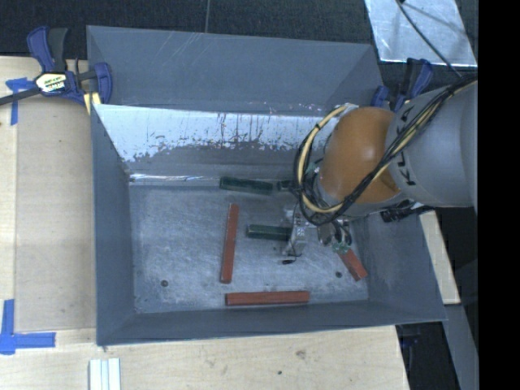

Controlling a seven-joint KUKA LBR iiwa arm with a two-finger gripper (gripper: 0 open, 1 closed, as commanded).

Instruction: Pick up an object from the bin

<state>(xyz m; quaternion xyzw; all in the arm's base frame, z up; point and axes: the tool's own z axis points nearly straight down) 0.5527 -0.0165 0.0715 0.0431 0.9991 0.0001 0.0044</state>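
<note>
Smooth orange wrist cover point(361, 157) tops metal jaws meeting a flat dark-green bar point(264, 233); grip unclear.

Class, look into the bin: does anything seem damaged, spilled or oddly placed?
Nothing spilled or broken. The bin's back wall carries dark streaks, like scuffing. The red-brown sticks and dark green pieces simply lie loose at differing angles.

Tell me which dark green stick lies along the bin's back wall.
The dark green stick farthest up, flat along that wall's foot; the other stick lies mid-floor.
</note>
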